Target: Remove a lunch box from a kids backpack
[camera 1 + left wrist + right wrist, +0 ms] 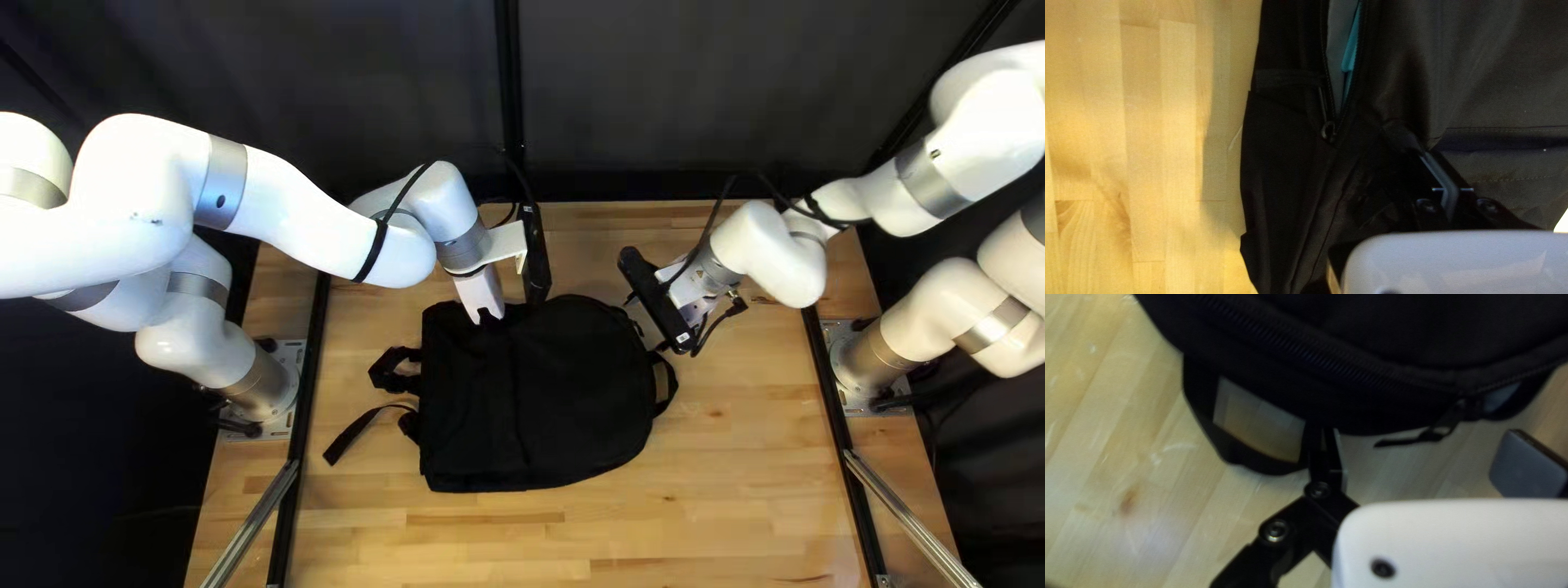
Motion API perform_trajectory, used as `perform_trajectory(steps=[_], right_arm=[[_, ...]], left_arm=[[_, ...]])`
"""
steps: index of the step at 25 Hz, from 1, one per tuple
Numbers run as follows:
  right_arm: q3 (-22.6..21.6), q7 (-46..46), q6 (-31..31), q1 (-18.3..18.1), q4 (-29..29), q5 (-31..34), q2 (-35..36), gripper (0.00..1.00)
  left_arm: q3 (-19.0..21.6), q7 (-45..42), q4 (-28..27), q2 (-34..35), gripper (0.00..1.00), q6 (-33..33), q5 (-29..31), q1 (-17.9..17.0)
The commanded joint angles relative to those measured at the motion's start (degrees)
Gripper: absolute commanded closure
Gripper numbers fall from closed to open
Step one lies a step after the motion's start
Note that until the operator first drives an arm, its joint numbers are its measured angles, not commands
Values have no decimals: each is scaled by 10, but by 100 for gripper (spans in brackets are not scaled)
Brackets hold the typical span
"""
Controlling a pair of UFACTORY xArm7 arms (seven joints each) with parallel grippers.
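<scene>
Well, in the top left view the black backpack (544, 408) lies on the table (708, 512), across its middle and toward the left edge. Its rounded end and the handle (668, 387) face the table's right edge; 2 loose straps (365, 432) reach out from its squarer end toward the left edge. The left claw (479, 294) comes down onto the backpack's far left corner. The right claw (644, 325) is low by the rounded end, on the far side of the handle.

In the left wrist view, the left claw's 2 fingers are pressed together, pinching a bit of the backpack's cloth, with folds running in to the tips. Beside and ahead of them is a partly open zipper (1342, 103), with its small pull (1328, 130) at the closed end. Grey lining (1339, 32) and a sliver of a teal thing (1351, 49) show inside the gap. That could be the lunch box, but too little is visible to tell.

In the right wrist view, the right claw is spread wide with nothing pinched. 1 finger (1338, 454) is right at the end of the handle loop; whether they touch I cannot tell. The other finger (1527, 468) stands well apart, near the backpack's edge. A dangling zipper tab (1426, 436) hangs between the 2.
</scene>
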State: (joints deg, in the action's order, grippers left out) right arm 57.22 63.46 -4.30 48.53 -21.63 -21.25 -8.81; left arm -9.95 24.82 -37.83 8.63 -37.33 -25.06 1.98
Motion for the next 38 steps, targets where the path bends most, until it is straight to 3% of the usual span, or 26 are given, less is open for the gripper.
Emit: perform_trajectory(steps=[1,5,8,12,15,22,38], right_arm=[[22,14,13,34,-8,-28,24,100],[-76,-67,13,-56,-4,45,35,100],[-104,-101,15,-82,-3,77,37,100],[-186,-194,12,-158,2,167,34,100],[-220,-247,9,-188,4,215,35,100],[-267,-337,-9,-215,-4,285,39,100],[-297,-369,-67,-192,-49,280,50,100]], left_arm=[[-3,2,9,5,100,5,0,3],[-4,0,16,7,100,9,3,6],[-3,-6,13,6,100,9,7,7],[-4,-12,10,3,100,6,14,11],[-7,-13,11,0,100,8,14,13],[-11,-17,16,-4,100,14,12,18],[-9,-27,22,0,100,21,11,18]])
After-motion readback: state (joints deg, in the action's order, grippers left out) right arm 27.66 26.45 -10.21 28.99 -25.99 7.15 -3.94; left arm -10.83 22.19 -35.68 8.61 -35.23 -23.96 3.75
